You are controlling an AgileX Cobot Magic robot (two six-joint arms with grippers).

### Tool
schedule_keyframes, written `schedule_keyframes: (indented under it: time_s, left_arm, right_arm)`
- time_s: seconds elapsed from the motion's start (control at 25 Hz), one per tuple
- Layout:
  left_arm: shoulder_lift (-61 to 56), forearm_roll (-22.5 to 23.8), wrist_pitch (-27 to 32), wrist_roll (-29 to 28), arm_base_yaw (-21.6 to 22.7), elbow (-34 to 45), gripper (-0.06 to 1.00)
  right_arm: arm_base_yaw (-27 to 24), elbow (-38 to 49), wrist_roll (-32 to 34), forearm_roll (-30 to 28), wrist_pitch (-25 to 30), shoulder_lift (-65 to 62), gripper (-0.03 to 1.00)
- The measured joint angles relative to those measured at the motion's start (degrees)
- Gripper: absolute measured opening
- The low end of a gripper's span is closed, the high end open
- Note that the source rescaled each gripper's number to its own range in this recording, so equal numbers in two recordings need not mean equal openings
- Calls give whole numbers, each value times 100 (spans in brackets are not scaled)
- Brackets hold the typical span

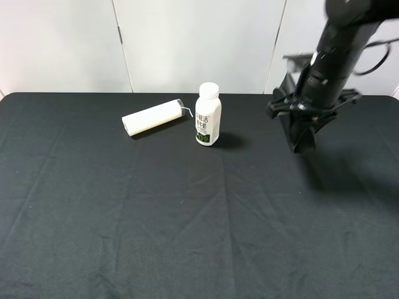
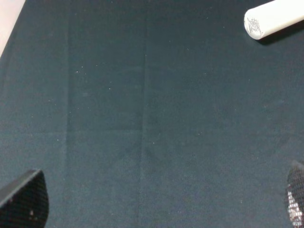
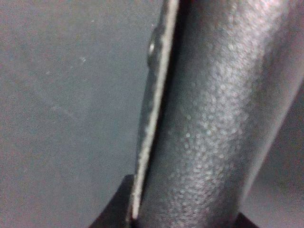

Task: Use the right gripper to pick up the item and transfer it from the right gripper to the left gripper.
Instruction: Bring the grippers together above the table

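The item [image 1: 303, 136], a black grained wedge-shaped soft case, is held in my right gripper [image 1: 304, 112] above the back right of the table. The right gripper is shut on it. In the right wrist view the case [image 3: 213, 118] fills most of the picture, close up, with its seam edge running along it. My left gripper [image 2: 159, 204] is out of the exterior high view. Its own view shows its two fingertips [image 2: 23, 199], wide apart and empty, over bare black cloth, far from the case.
A white cylindrical tube [image 1: 153, 117] lies at the back left of centre; its end shows in the left wrist view [image 2: 275, 19]. A white bottle with a green label [image 1: 208, 115] stands upright beside it. Black cloth [image 1: 187, 237] covers the table.
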Motion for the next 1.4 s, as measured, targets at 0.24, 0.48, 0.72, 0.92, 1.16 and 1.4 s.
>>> schedule_keyframes:
  time_s: [0.24, 0.48, 0.72, 0.92, 1.16, 1.4]
  left_arm:
    - [0, 0, 0, 0, 0, 0, 100]
    - [0, 0, 0, 0, 0, 0, 100]
    - [0, 0, 0, 0, 0, 0, 100]
    - [0, 0, 0, 0, 0, 0, 100]
    - [0, 0, 0, 0, 0, 0, 100]
    - [0, 0, 0, 0, 0, 0, 100]
  right_arm:
    - [0, 0, -546, 361, 518, -842, 2]
    - [608, 0, -754, 444, 567, -1506, 2]
    - [1886, 0, -875, 433, 580, -1722, 2]
    - [3069, 0, -1237, 421, 587, -1722, 2]
    - [3978, 0, -1759, 330, 587, -1722, 2]
    - [4249, 0, -2179, 313, 591, -1722, 2]
